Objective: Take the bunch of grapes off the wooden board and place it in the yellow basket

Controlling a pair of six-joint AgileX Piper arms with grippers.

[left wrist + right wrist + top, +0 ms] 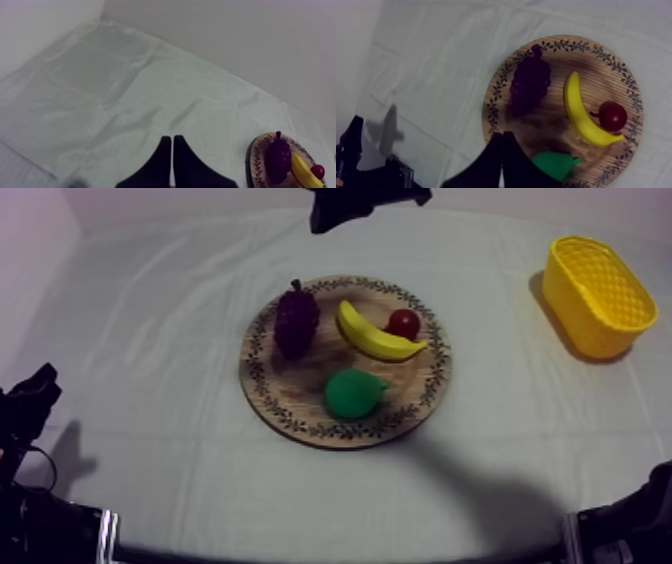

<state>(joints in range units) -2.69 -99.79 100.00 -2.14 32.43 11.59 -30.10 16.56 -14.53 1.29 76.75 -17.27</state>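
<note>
Placement favours the right arm: the bunch of grapes lies on the round wooden board, on the side away from the yellow basket, which stands well apart at the right of the surface. The bunch is clear of the banana beside it, so there seems room for fingers on either flank. The small red fruit touches the banana's far side, and the pear sits alone toward the board's near rim.

The right pincer hangs over the board, clenched on nothing, its fingers pressed into a narrow wedge whose tip lies between grapes and pear. I judge it must open before it can take the bunch. The left pincer is clenched empty too, over bare cloth with the board off to one side, probably parked out of the way.

From the right wrist the pear is partly covered by that pincer's fingers. From the left wrist the board is cut off, showing grapes, banana and red fruit but no pear. From above, the dark shape beyond the board is cropped by the frame. It is likely part of the right arm, though I cannot be sure. The right pincer hangs high above the surface.
</note>
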